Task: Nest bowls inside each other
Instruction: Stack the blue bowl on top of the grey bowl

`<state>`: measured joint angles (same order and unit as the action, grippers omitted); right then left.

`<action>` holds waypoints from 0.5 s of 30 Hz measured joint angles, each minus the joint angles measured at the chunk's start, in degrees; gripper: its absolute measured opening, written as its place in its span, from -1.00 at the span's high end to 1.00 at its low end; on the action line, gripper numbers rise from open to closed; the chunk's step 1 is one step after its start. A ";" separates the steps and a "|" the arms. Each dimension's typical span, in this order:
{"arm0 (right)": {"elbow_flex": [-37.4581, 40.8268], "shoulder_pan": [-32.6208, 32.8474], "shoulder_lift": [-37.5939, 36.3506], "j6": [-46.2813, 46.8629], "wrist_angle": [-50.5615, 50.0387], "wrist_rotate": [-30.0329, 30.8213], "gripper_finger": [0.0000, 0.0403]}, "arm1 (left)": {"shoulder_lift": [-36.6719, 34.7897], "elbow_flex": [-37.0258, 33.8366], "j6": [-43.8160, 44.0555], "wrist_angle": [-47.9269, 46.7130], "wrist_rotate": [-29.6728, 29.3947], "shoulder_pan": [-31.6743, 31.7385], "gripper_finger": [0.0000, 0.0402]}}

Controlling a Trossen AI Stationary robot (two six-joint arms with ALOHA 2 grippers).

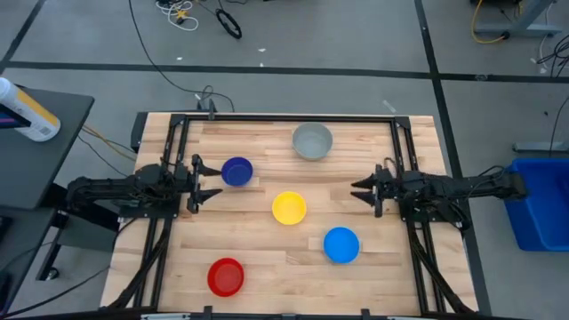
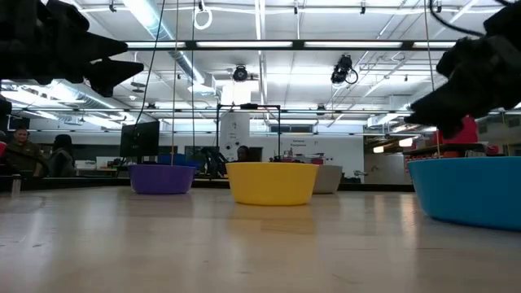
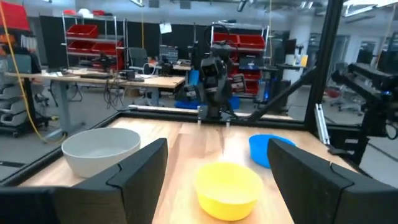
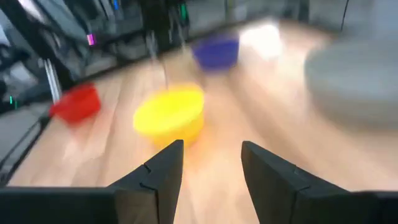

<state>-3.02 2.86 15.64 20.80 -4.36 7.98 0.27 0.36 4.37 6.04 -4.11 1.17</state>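
Five bowls stand apart, upright on their bases, on the wooden table [image 1: 267, 142]: grey [image 1: 312, 140] at the far middle, dark blue [image 1: 236, 172] left of centre, yellow [image 1: 289, 208] in the middle, light blue [image 1: 341, 244] near right, red [image 1: 226, 276] near left. My left gripper [image 1: 216, 181] hovers open at the table's left side, just beside the dark blue bowl, pointing toward the centre. My right gripper [image 1: 358, 191] hovers open at the right side, pointing at the yellow bowl [image 4: 171, 115]. Nothing lies between either pair of fingers.
A black frame [image 1: 284, 116] borders the table's far edge and sides. Bare wood lies between the bowls and along the near edge. A blue bin [image 1: 538, 200] stands off the table to the right. People sit in the room beyond the table [image 2: 24, 150].
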 joint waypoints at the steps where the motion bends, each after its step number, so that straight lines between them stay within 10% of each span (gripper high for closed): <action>1: -0.52 0.00 1.70 1.44 -1.54 -1.27 0.14 | 0.01 0.00 -0.04 -0.32 -0.19 0.00 -0.42; 15: -10.44 2.40 26.10 12.19 -3.68 -20.86 0.16 | 3.14 0.07 1.07 -4.44 2.33 0.00 -0.36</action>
<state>-13.46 5.26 41.74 33.00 -8.04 -12.88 3.41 0.43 5.43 1.61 -1.78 1.17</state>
